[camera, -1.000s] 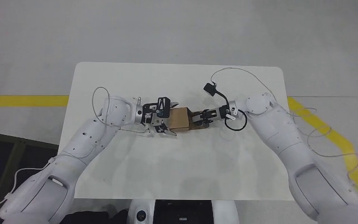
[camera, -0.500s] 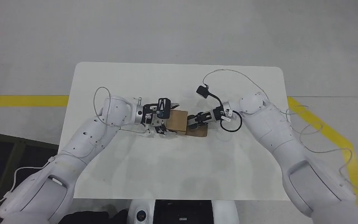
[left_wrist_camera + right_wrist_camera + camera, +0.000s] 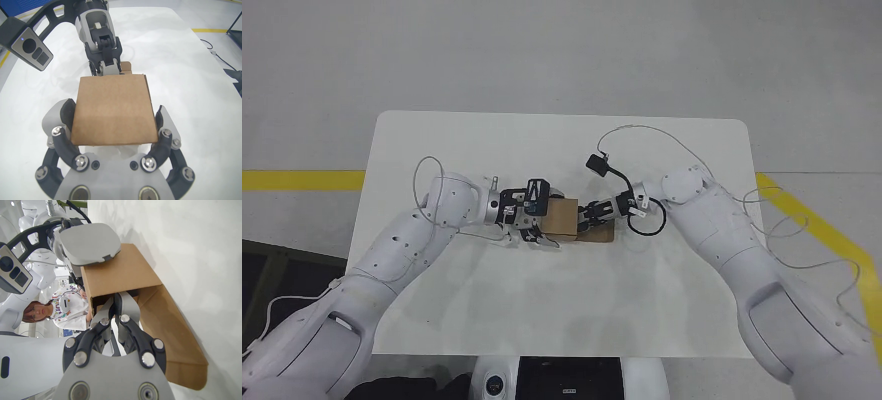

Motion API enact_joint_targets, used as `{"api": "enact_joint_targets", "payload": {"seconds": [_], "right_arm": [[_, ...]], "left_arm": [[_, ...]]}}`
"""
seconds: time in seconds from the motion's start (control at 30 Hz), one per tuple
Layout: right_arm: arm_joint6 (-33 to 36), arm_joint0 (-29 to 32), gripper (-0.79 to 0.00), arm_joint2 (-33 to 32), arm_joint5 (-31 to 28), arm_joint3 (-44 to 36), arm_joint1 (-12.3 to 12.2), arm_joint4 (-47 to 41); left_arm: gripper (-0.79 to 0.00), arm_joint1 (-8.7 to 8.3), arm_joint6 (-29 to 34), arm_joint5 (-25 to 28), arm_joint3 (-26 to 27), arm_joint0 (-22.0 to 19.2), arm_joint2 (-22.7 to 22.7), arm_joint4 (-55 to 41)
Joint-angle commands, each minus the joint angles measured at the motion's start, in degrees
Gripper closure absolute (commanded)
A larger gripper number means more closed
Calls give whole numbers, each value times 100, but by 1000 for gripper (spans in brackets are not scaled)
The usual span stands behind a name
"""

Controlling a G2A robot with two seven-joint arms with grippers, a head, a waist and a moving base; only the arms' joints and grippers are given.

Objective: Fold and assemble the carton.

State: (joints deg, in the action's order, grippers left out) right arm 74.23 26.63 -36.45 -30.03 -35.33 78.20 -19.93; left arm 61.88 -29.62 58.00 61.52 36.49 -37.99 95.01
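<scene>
Left arm: it comes in from the robot's left side of the desk (image 3: 442, 300), elbow bent, forearm low over the surface, wrist aimed at the middle.
Left claw (image 3: 113, 107): spread wide, its 2 fingers (image 3: 66, 113) set on opposite sides of the carton (image 3: 113, 91). The dark pads press the cardboard, so it grips the carton by the end nearer its own arm.
Right arm: it comes in from the right side, elbow bent, wrist aimed back at the left claw. The 2 claws face each other across the carton.
Right claw (image 3: 115, 302): its 2 fingers are drawn almost together with only a slit between them. They are pushed into the carton's open end under 1 panel.
Carton: brown, near the middle of the desk, between the 2 claws and opened into a square tube. 1 long flap (image 3: 170, 332) hangs open beside the right claw.
Hidden: the right claw's fingertips are inside the carton, so I cannot tell whether they pinch any cardboard. The end held by the left claw is not cut off by that claw's palm. From above, both claws overlap the carton's ends. Whether the carton rests on the desk or is lifted is unclear.
</scene>
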Motion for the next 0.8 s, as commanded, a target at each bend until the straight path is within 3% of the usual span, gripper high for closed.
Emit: {"api": "enact_joint_targets", "payload": {"seconds": [0.0,0.77], "right_arm": [[-11,-14,0,-2,-13,51,20,5],[-31,18,0,-64,-32,240,180,-54]], "left_arm": [[-785,-12,-8,0,-8,-20,32,-16],[-785,-37,106,0,-36,-74,74,-158]]}}
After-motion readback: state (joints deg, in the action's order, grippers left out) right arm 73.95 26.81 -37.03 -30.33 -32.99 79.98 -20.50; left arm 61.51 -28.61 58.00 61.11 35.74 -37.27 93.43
